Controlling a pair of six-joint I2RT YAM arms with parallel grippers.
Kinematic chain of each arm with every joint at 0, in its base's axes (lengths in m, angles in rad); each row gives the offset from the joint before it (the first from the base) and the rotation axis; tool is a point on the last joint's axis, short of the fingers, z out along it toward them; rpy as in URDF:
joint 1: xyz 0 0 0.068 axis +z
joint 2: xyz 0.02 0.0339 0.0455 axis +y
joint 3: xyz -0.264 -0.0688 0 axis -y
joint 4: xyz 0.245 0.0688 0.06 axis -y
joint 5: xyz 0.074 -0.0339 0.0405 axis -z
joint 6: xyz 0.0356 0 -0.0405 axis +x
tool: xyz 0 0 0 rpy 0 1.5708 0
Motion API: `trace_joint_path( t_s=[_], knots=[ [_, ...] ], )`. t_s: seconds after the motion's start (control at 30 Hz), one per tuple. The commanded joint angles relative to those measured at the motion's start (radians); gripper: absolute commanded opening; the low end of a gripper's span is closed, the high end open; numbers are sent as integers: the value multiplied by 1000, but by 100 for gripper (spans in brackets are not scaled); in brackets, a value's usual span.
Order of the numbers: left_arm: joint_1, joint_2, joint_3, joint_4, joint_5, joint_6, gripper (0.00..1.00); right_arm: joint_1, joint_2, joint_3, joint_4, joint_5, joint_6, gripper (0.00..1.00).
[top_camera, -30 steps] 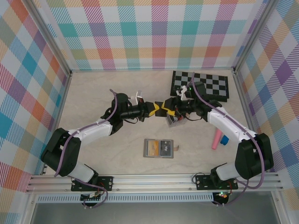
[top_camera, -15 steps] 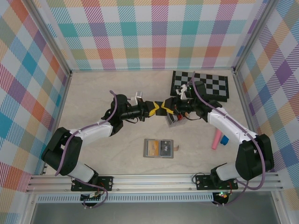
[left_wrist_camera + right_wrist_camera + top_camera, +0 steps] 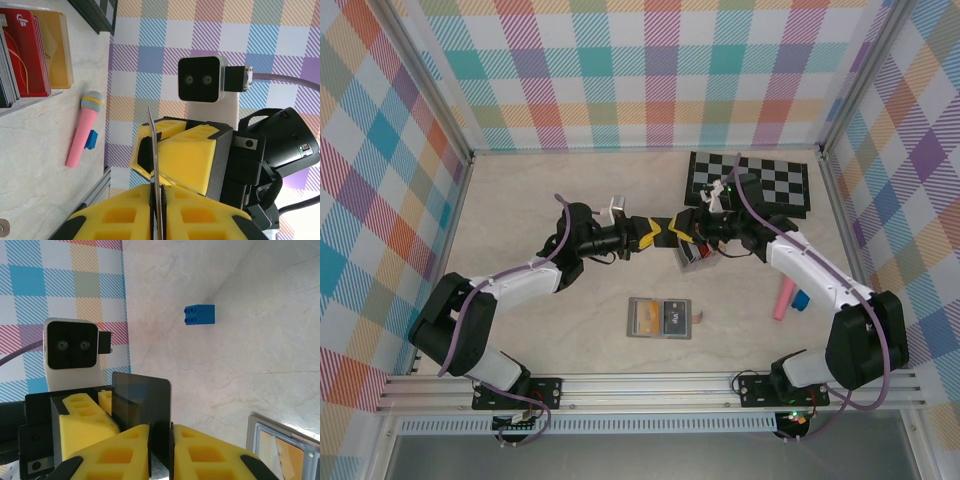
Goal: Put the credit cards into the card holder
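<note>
A dark credit card (image 3: 142, 400) hangs in mid-air between my two grippers, above the table's middle. My left gripper (image 3: 658, 232) is slightly open around it, and the card (image 3: 151, 145) shows edge-on between the pads (image 3: 158, 200). My right gripper (image 3: 678, 232) faces it from the other side. Its fingers (image 3: 161, 440) stand narrowly open around the card's other end, at a slight angle to it. The grey card holder (image 3: 660, 318) lies open and flat on the table nearer the bases, with an orange card and a dark card inside. Its grey rim (image 3: 252, 440) shows below the right gripper.
A small upright rack (image 3: 692, 255) of red and yellow cards (image 3: 30, 50) stands just below the right gripper. A checkerboard (image 3: 750, 182) lies at the back right. A pink toy microphone (image 3: 784, 298) and a blue brick (image 3: 801, 299) lie to the right. Another blue brick (image 3: 200, 315) sits on the table.
Both grippers stay together around the card at the same spot. The right gripper has shifted very slightly towards the back.
</note>
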Motion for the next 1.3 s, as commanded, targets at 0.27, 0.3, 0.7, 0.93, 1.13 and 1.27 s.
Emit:
trace_joint_path(
  t_s=[0.27,0.3,0.7,0.93,1.13,1.27],
  knots=[
    [5,-12,6,145,36,-16,12,-17,-26,-5,-88,69,-12,16],
    [5,-12,5,146,35,-17,12,-17,-27,-5,-91,70,-12,16],
    [5,-23,-16,100,21,5,11,-31,-58,4,-161,163,-45,11],
    [5,-27,-35,51,4,34,11,-49,-59,11,-192,186,-71,8],
    [7,-48,-24,-195,-44,137,4,-53,-46,38,-220,283,-151,7],
    [6,-97,-18,-481,-136,280,0,-24,25,109,-298,463,-356,6]
  ],
)
